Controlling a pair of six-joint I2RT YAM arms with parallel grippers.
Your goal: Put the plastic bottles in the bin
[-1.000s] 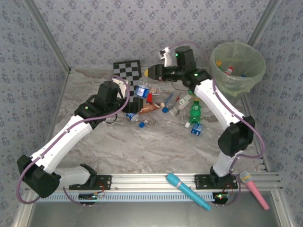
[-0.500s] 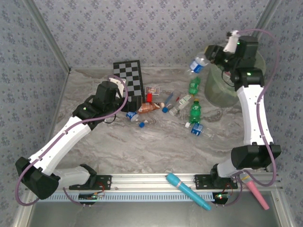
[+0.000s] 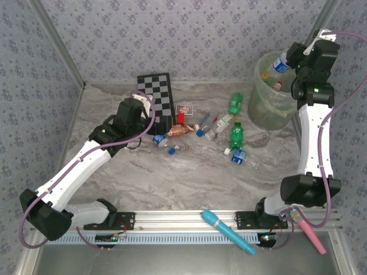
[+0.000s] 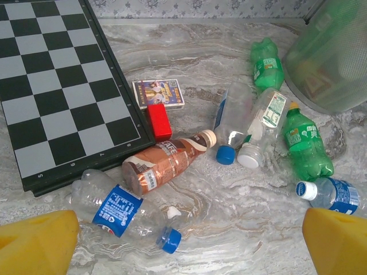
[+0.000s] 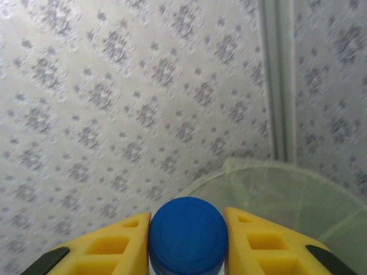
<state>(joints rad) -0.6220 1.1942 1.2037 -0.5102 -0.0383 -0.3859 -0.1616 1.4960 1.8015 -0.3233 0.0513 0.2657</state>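
Note:
High over the bin [image 3: 261, 109], my right gripper [image 3: 288, 57] is shut on a clear bottle with a blue label [image 3: 280, 63]. In the right wrist view its blue cap [image 5: 187, 232] sits squeezed between the yellow fingers [image 5: 109, 246], with the bin's bagged rim [image 5: 275, 172] beyond. My left gripper [image 4: 186, 246] hangs open above the pile, nothing between its fingers. Below it lie a clear blue-labelled bottle [image 4: 117, 209], a brownish-orange bottle [image 4: 163, 163], two clear bottles [image 4: 235, 123], two green ones [image 4: 304, 143] and another blue-labelled one [image 4: 335, 195].
A checkerboard [image 3: 157, 91] lies at the back left, a small card box [image 4: 159, 93] and a red block [image 4: 159, 122] beside it. Blue [image 3: 226, 231] and pink [image 3: 308, 229] sticks rest on the front rail. Some bottles lie inside the bin.
My right arm has swung from the middle of the table up and to the right, carrying the blue-labelled bottle over the bin. The left arm has stayed put.

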